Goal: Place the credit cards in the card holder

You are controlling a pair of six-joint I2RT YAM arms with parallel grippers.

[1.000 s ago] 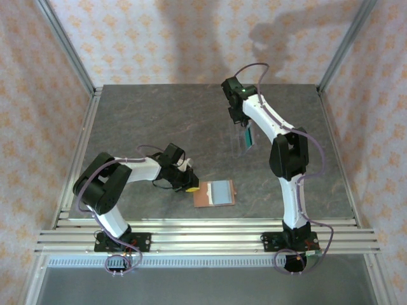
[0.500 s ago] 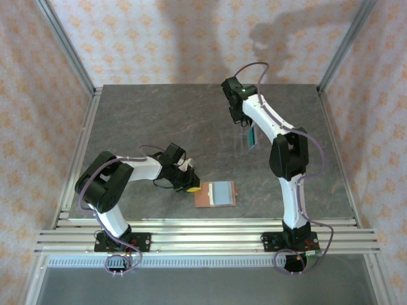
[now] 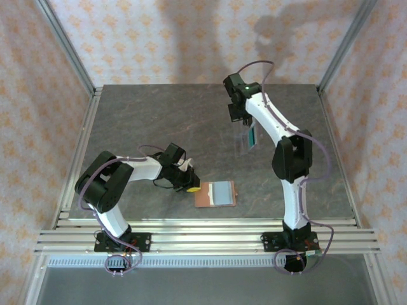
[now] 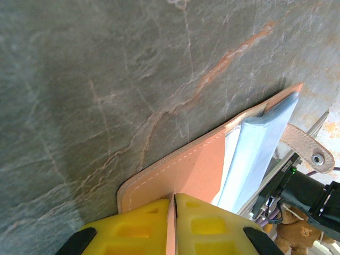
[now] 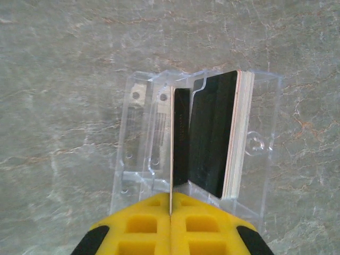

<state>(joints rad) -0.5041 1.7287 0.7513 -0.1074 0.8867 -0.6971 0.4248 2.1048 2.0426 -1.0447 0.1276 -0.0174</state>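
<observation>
Near left, low over the grey, veined worktop (image 3: 159, 121): left claw (image 3: 192, 187), yellow fingers (image 4: 138, 228) slightly open at the tan leather edge of the card holder (image 3: 214, 193). Just right of that claw, close to the near rail (image 3: 203, 232), flat on the stone: tan cover underneath, pale blue pockets uppermost, a snap strap (image 4: 308, 151) at the end away from the claw. Fingers not yet closed on the leather in the left wrist view.

Further right and well toward the far side, clearly apart from the holder: right claw (image 3: 243, 115), aimed downward, pinched tight on the top edge of a single credit card (image 3: 252, 138). Dark and almost edge-on as seen from the right wrist. Held upright, inside a clear plastic box (image 5: 263, 122) standing on the worktop. Not yet lifted clear of it.

To the card's right, within the same box: a stack of credit cards (image 5: 215, 138), black face outermost, pale and reddish edges showing along its right side. Left of the card, clear dividers (image 5: 141, 133) with small metal fittings.
</observation>
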